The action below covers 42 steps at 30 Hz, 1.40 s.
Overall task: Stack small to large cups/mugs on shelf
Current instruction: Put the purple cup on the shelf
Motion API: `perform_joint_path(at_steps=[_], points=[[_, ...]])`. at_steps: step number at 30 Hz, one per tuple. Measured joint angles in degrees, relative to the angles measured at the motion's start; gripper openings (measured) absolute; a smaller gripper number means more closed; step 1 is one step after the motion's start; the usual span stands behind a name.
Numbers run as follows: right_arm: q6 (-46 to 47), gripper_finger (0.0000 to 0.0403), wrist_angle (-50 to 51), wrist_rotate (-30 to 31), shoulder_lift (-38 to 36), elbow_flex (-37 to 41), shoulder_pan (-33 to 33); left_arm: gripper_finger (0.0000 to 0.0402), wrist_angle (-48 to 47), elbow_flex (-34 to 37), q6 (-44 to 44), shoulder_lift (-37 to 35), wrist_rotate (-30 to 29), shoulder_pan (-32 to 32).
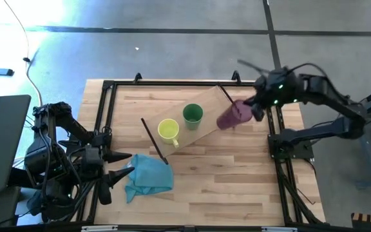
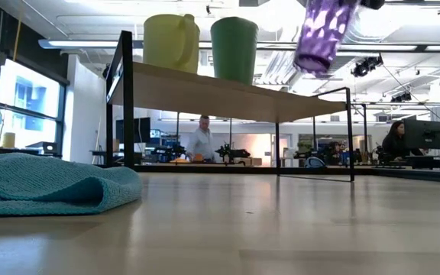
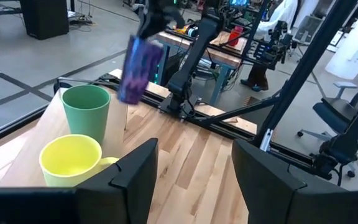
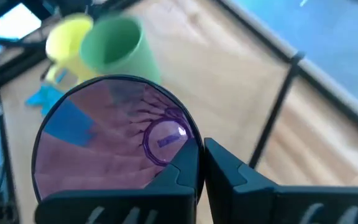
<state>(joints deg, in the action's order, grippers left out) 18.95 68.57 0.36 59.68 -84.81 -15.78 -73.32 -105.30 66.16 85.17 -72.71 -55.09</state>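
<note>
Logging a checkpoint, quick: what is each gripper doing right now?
Left gripper: open, empty, waiting near the teal cloth.
Right gripper: shut on the translucent purple tumbler, tilted.

From above, my right gripper (image 1: 255, 108) is clamped on the rim of the purple tumbler (image 1: 232, 116), holding it tilted over the right end of the shelf (image 1: 206, 102). The shelf lies at a slant across the tabletop (image 1: 237, 174) (its black legs show at both ends). On it the green cup (image 1: 192, 114) stands upright, with the yellow mug (image 1: 168, 130) just beside it toward the left end. A teal cloth (image 1: 148, 174) sits crumpled on the table near that end. My left gripper (image 1: 122, 166) waits at the table's left edge, fingers spread, next to the cloth.
</note>
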Motion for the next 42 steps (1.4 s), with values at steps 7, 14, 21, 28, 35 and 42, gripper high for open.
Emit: perform_joint_path(at_steps=[7,14,21,28,35,42], points=[[-5.4,0.0,7.87,0.73,4.13,-13.13,-6.56,0.0188,0.02,0.0,0.32,0.0,-0.25,0.0],[-9.92,0.0,13.79,0.7,13.72,-26.57,-8.9,0.0182,0.02,0.0,0.34,0.0,-1.3,0.0],[-13.67,0.0,18.23,-0.59,24.49,-34.92,-9.39,0.0178,-0.09,0.0,1.13,1.23,-1.42,0.0],[-16.51,0.0,18.44,-2.51,31.62,-36.24,-9.39,0.0177,-0.1,0.02,1.8,2.66,-0.84,0.0],[-17.93,0.0,18.36,-2.79,35.1,-36.24,-10.07,0.0177,-0.13,0.02,2.49,2.86,0.07,-0.04],[-17.93,0.0,16.94,-5.18,35.32,-36.24,-11.73,0.0177,-0.33,0.02,2.66,2.86,0.08,-0.04]])
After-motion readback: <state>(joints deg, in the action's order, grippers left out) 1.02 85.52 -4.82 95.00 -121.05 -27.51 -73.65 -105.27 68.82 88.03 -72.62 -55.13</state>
